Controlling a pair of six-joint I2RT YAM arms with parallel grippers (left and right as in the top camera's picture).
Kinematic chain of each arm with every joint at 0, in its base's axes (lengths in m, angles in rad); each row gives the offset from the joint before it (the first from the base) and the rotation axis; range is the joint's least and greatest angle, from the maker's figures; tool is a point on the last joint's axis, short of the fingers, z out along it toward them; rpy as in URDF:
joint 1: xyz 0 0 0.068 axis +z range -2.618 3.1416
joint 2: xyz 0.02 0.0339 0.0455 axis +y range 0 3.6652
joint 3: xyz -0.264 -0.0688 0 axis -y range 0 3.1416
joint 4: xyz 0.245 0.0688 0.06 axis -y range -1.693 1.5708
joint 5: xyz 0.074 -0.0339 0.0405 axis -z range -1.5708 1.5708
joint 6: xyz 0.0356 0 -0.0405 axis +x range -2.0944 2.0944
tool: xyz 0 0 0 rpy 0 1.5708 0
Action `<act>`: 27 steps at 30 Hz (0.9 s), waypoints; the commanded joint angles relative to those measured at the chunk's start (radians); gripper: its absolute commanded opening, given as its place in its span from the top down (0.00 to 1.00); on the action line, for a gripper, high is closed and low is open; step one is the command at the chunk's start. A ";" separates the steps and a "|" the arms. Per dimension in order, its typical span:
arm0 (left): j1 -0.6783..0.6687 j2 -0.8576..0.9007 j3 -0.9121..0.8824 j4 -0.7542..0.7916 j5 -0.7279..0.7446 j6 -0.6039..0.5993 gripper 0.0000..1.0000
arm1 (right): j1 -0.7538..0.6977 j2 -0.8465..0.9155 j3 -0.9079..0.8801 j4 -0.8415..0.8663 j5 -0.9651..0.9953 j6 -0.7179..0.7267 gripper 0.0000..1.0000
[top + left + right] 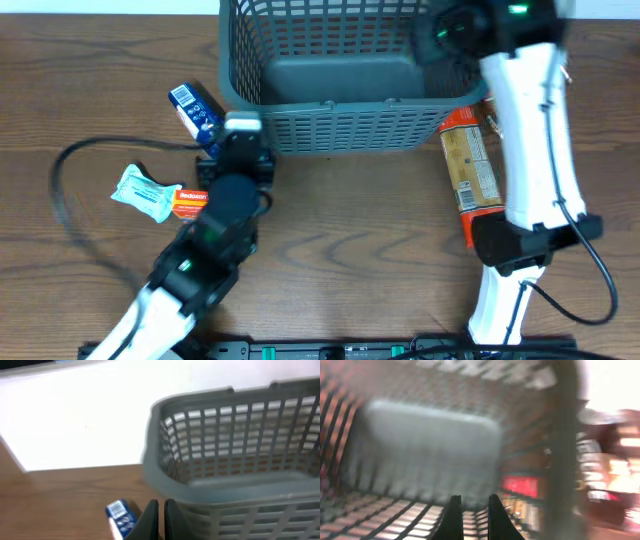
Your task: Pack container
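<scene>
The basket point(340, 125) stands at the far edge of the table point(350, 240), open side up. As far as the overhead view shows, its floor is bare, so I judge the packing has barely begun. It probably sits there so both arms can reach it over the near rim.

The right pincer point(474, 510) hangs over the basket's right-hand part and points down into it. In its blurred wrist view the grey floor lies ahead and below, with the slotted side wall to its right. Its fingers point(453, 517) are parted only a little, with nothing between them.

The left pincer point(161, 516) is outside, just short of the basket's near left corner. The rim is directly ahead and to its right. Its fingers point(149, 519) are pressed almost together and empty.

A blue packet point(195, 108) lies on the wood just left of that pincer, close to the basket wall. It looks like the handiest thing to pick up, though the fingers would have to spread first.

Behind the left pincer, beside its arm, lie a pale green wrapper point(140, 190) and a red packet point(190, 200). An orange box point(468, 165) lies against the basket's right wall, under the right arm.
</scene>
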 commanded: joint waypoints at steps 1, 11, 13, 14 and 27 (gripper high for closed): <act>-0.001 -0.093 0.021 -0.068 -0.019 0.023 0.94 | -0.123 -0.010 0.058 -0.006 0.053 0.079 0.99; -0.001 -0.242 0.021 -0.225 -0.019 0.000 0.94 | -0.337 0.017 0.020 0.045 -0.108 0.090 0.99; -0.001 -0.241 0.021 -0.226 -0.019 0.000 0.94 | -0.348 0.044 0.014 0.046 -0.146 0.078 0.99; -0.001 -0.240 0.021 -0.226 -0.019 0.000 0.94 | -0.348 0.058 0.013 0.046 -0.158 0.073 0.99; -0.001 -0.241 0.021 -0.227 -0.019 -0.003 0.94 | -0.337 0.186 0.012 0.093 -0.309 0.055 0.99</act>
